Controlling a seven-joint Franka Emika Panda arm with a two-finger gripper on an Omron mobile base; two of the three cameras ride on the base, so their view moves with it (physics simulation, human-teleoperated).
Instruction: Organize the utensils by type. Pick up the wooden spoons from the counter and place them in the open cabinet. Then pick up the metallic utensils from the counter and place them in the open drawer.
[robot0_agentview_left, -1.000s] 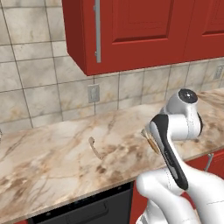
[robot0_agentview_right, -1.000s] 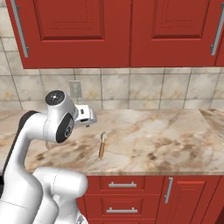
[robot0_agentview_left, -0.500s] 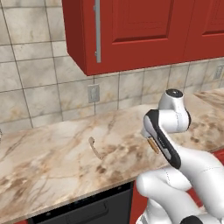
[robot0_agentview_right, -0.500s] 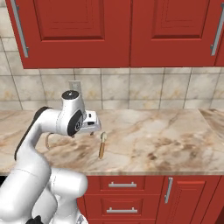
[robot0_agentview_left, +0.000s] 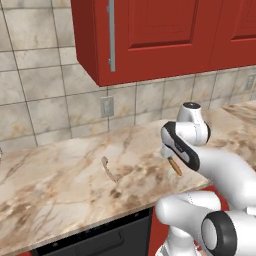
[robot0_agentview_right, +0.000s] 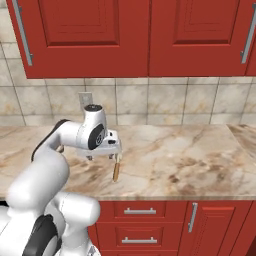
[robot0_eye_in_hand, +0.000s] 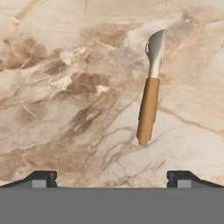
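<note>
The end effector (robot0_eye_in_hand: 112, 177) hangs wide open and empty above the marbled surface (robot0_eye_in_hand: 65, 87); one orange-handled wooden spoon (robot0_eye_in_hand: 148, 98) lies flat just beyond its fingertips, offset toward one finger. A second, pale spoon (robot0_agentview_left: 108, 169) lies well apart.

Arm bent forward, gripper (robot0_eye_in_hand: 112, 177) apparently downward, jaws wide apart.

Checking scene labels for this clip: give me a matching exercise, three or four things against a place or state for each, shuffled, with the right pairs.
Things:
1. spoon with orange-brown handle
2. pale spoon
3. end effector
4. wall socket

Places or states:
A. on the tiled wall under the red cabinet
B. open, above the counter
C. lying on the counter, just below the end effector
D. lying alone on the counter, apart from the arm

Pairs: 1-C, 2-D, 3-B, 4-A
</note>
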